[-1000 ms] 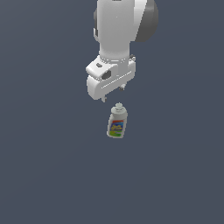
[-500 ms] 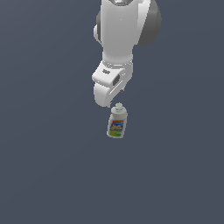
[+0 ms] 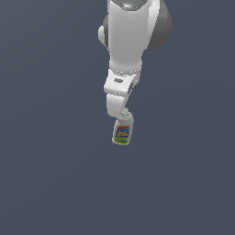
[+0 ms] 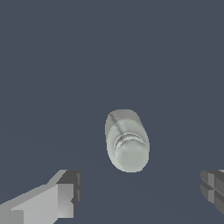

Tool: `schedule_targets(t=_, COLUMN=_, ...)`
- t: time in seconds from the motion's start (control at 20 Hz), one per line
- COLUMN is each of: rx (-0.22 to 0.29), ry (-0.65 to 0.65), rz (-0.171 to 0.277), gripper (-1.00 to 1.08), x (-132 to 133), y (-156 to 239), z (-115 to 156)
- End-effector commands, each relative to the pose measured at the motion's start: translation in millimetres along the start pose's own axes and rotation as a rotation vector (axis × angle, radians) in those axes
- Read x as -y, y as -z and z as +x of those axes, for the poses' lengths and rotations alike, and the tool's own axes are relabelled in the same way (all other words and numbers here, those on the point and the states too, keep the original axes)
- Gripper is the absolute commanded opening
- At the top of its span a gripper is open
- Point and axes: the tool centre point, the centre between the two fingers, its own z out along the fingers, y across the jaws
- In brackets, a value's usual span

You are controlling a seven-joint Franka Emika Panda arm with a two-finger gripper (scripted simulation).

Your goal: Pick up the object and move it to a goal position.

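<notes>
Bottle (image 3: 123,131) stood upright on the bare grey floor (image 3: 50,174), directly under the gripper (image 4: 140,192), whose jaws were spread wide and held nothing, one finger (image 4: 65,194) either side of the cap (image 4: 130,153) but above it and clear of contact. Judged best practice here: descend straight, keep the bottle centred between the fingers (it is narrower than the gap, so there was margin), and close on the body below the cap rather than the cap itself. White plastic, round white cap, colourful label (image 3: 122,134) on the side facing the exterior view.
</notes>
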Motion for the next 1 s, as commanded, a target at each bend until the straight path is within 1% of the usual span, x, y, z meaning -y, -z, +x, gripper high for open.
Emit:
schedule_targets(t=0.0, rx=-0.001, ry=0.039, rz=-0.001, gripper=1.00, x=-1, y=-1, z=2)
schedule_targets(t=0.3, rx=-0.003, ry=0.088, rz=-0.001, gripper=1.00, x=-3, y=-2, z=4)
schedule_targets(t=0.6, rx=-0.003, ry=0.090, rz=-0.001, gripper=1.00, x=-3, y=-3, z=4)
schedule_targets(t=0.95, rx=-0.003, ry=0.092, rz=-0.001, gripper=1.00, x=-2, y=-28, z=4)
